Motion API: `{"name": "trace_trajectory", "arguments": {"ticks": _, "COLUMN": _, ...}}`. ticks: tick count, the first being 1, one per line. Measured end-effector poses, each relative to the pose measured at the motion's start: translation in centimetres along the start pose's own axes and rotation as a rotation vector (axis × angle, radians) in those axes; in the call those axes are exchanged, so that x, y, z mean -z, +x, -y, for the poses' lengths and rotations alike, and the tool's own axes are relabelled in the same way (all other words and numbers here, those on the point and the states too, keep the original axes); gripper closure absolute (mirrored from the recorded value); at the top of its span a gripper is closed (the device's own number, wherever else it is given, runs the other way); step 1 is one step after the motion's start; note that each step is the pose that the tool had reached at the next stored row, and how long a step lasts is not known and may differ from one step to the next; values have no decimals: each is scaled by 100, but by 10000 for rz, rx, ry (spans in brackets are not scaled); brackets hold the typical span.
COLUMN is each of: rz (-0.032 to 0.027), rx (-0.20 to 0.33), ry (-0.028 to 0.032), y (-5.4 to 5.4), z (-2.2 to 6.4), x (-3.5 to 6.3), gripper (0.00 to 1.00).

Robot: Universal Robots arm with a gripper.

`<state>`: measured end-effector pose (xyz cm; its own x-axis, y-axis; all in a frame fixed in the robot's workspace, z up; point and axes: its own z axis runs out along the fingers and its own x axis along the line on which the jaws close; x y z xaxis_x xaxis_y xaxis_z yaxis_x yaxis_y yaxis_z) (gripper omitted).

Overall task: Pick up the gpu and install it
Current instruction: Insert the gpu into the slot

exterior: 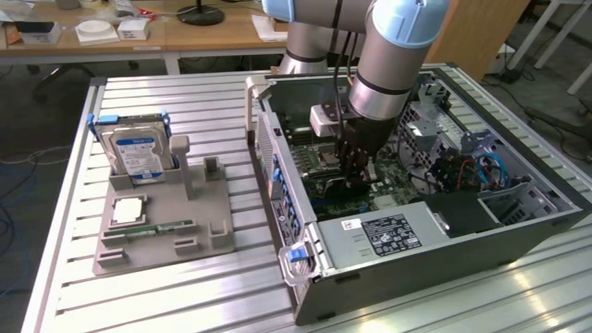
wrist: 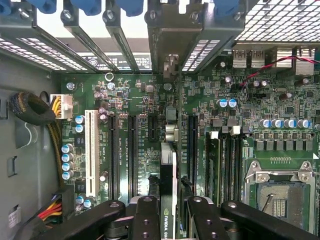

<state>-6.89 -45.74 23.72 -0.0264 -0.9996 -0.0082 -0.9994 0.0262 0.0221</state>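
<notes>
Arm comes in from the far side of the exterior view, pale blue joint cap up top, grey forearm link dropping near vertical. Wrist points straight down, small grey camera block clamped on the side of it toward the exterior view's left. Black hand [exterior: 356, 182] hangs below the wrist, low inside the open case. In the wrist view the hand [wrist: 169, 212] shows as black linkage bars with two inner fingers [wrist: 146, 216] standing parallel and narrow, partly closed, clamped on the edge of the gpu [wrist: 168, 192] between them, card held on edge.
</notes>
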Motion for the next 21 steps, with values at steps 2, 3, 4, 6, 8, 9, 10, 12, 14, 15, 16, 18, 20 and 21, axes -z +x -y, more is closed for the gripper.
{"name": "trace_trajectory", "arguments": {"ticks": 2, "rz": 0, "rx": 0, "ry": 0, "y": 0, "z": 0, "x": 0, "gripper": 74}}
{"name": "trace_trajectory", "arguments": {"ticks": 3, "rz": 1, "rx": 0, "ry": 0, "y": 0, "z": 0, "x": 0, "gripper": 74}}
{"name": "trace_trajectory", "arguments": {"ticks": 4, "rz": 1, "rx": 0, "ry": 0, "y": 0, "z": 0, "x": 0, "gripper": 74}}
{"name": "trace_trajectory", "arguments": {"ticks": 6, "rz": 26, "rx": -4, "ry": 0, "y": -2, "z": -2, "x": -8, "gripper": 73}}
{"name": "trace_trajectory", "arguments": {"ticks": 8, "rz": 14, "rx": -4, "ry": 8, "y": -2, "z": -1, "x": -6, "gripper": 67}}
{"name": "trace_trajectory", "arguments": {"ticks": 9, "rz": 5, "rx": -1, "ry": 3, "y": -1, "z": 0, "x": -2, "gripper": 67}}
{"name": "trace_trajectory", "arguments": {"ticks": 10, "rz": 1, "rx": 0, "ry": 0, "y": 0, "z": 0, "x": -1, "gripper": 67}}
{"name": "trace_trajectory", "arguments": {"ticks": 12, "rz": 1, "rx": -1, "ry": 0, "y": 0, "z": 0, "x": 0, "gripper": 67}}
{"name": "trace_trajectory", "arguments": {"ticks": 14, "rz": -3, "rx": 0, "ry": -1, "y": 0, "z": 0, "x": 9, "gripper": 67}}
{"name": "trace_trajectory", "arguments": {"ticks": 15, "rz": -2, "rx": 1, "ry": 1, "y": -1, "z": 0, "x": 18, "gripper": 67}}
{"name": "trace_trajectory", "arguments": {"ticks": 16, "rz": 0, "rx": 1, "ry": 3, "y": -1, "z": -1, "x": 31, "gripper": 67}}
{"name": "trace_trajectory", "arguments": {"ticks": 18, "rz": 1, "rx": 0, "ry": 7, "y": -2, "z": -2, "x": 55, "gripper": 67}}
{"name": "trace_trajectory", "arguments": {"ticks": 20, "rz": 1, "rx": 0, "ry": 9, "y": -2, "z": -2, "x": 73, "gripper": 67}}
{"name": "trace_trajectory", "arguments": {"ticks": 21, "rz": 1, "rx": 0, "ry": 11, "y": -3, "z": -2, "x": 82, "gripper": 67}}
